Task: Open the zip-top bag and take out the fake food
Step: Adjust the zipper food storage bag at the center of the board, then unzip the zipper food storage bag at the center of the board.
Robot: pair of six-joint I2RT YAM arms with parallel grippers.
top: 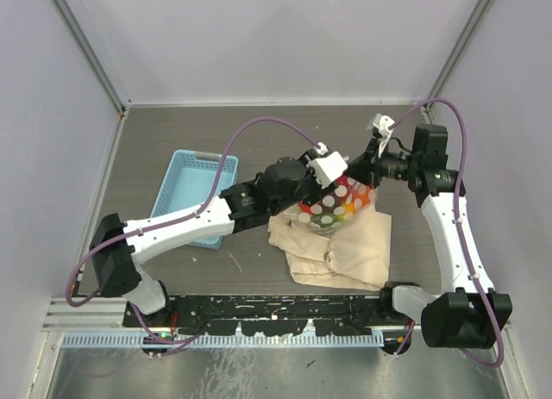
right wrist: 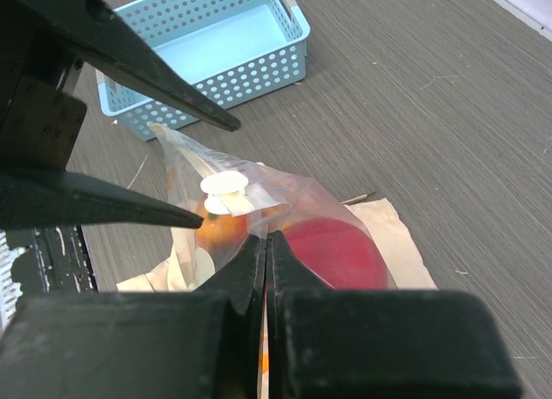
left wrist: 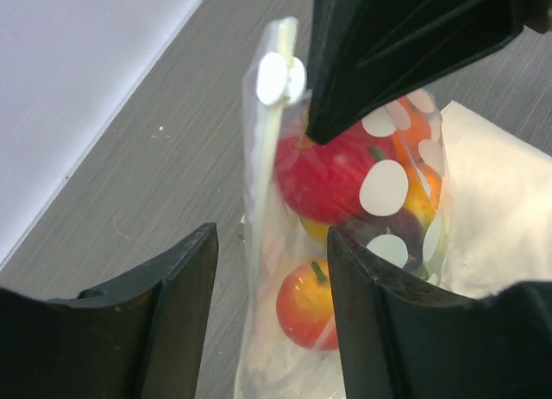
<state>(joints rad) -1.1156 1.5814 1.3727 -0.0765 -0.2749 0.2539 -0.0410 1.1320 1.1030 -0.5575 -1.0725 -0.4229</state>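
Observation:
The zip-top bag (top: pixel 338 205), clear with white spots, is held upright over the beige cloth. Its fake food shows through the plastic: a red fruit (left wrist: pixel 323 177), an orange-red apple (left wrist: pixel 304 302) and a dark maroon piece (left wrist: pixel 398 229). My right gripper (right wrist: pixel 266 240) is shut on the bag's top edge next to the white zip tab (right wrist: pixel 224 189); it also shows in the top view (top: pixel 368 168). My left gripper (left wrist: pixel 272 317) is open, its jaws on either side of the bag's other wall below the zip tab (left wrist: pixel 278 77). In the top view it (top: pixel 328 171) is at the bag's top.
The beige cloth drawstring bag (top: pixel 345 252) lies flat under the zip-top bag. A light blue basket (top: pixel 191 190) stands to the left, partly under the left arm, and shows in the right wrist view (right wrist: pixel 207 46). Grey walls enclose the table.

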